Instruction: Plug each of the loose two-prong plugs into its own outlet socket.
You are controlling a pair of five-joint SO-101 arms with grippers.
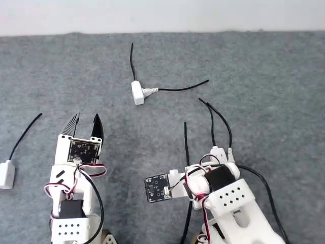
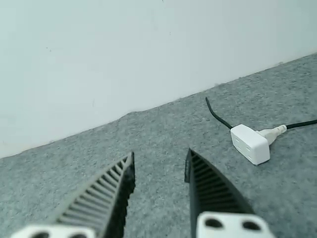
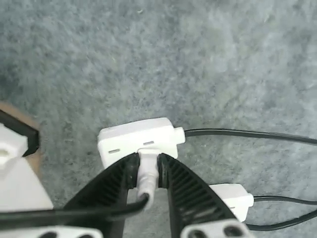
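The right tool (image 3: 147, 159) was pinched narrow on a small white plug (image 3: 145, 178). The plug's nose was butted against a white socket (image 3: 133, 140) on the grey tabletop (image 1: 274, 61), nearer the arms than the far socket (image 1: 137, 93) and off to its right. I couldn't tell whether the prongs were seated.

The far socket already carried a seated plug (image 1: 150, 91). The left tool (image 1: 86, 124) stood wide and empty, nearer the arms than the far socket and to its left. A third socket (image 1: 6, 174) lay much further left.

To my eye the plug looked light, hard and smooth, so it could twist in the grip, and its springy cord would tug it sideways. The flat sides of the body, just behind the prongs, seemed the place to hold it, not the cord. The socket looked light enough to skid when pushed, so it probably wanted bracing.
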